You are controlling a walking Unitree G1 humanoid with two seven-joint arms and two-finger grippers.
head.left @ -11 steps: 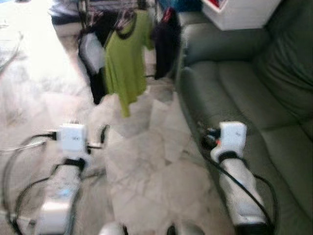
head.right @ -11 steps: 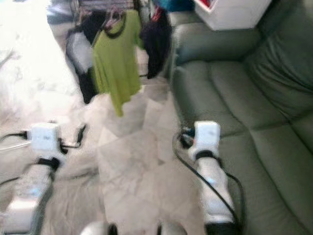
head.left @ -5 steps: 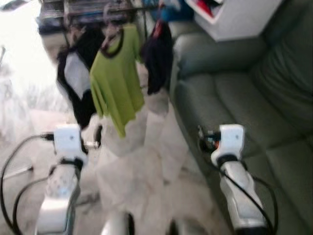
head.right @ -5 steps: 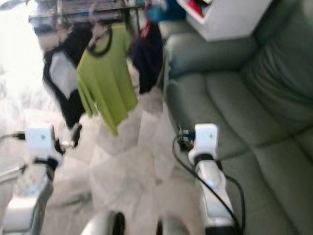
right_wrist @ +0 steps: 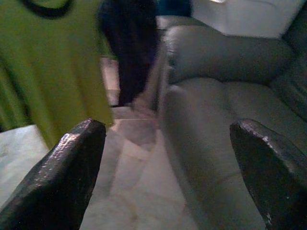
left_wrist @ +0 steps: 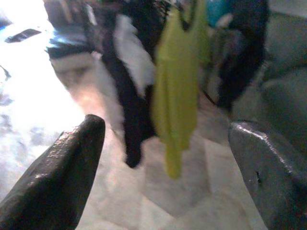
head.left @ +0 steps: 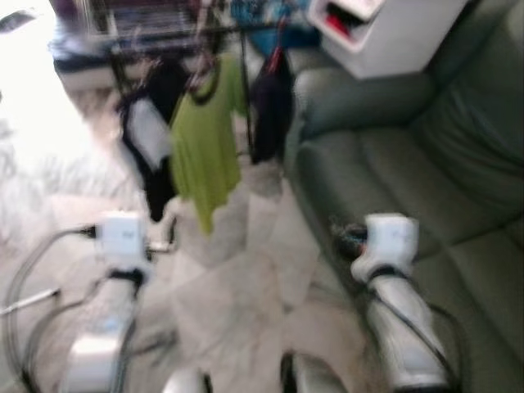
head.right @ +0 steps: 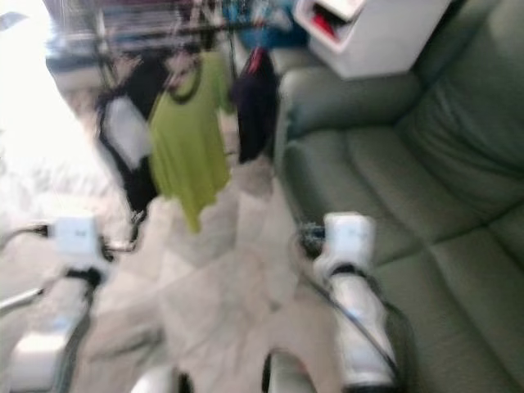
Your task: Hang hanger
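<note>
A clothes rack (head.left: pixel 164 37) stands ahead on the marble floor. From its rail hang a green shirt (head.left: pixel 205 139), a black and white garment (head.left: pixel 151 143) and a dark garment (head.left: pixel 270 106), each on a blurred hanger. My left gripper (left_wrist: pixel 163 158) is held out low in front of me, open and empty, pointing toward the green shirt (left_wrist: pixel 175 91). My right gripper (right_wrist: pixel 168 167) is also open and empty, level with the sofa's front edge. Both are well short of the rack. The pictures are blurred.
A grey-green sofa (head.left: pixel 409 164) runs along the right, close beside my right arm (head.left: pixel 393 303). A white box (head.left: pixel 385 33) with red inside sits at the sofa's far end. Pale marble floor (head.left: pixel 246 303) lies between me and the rack.
The whole picture has shifted: the camera has moved, and more of the rack's rail shows at the top. Both arms keep the same pose, grippers still open.
</note>
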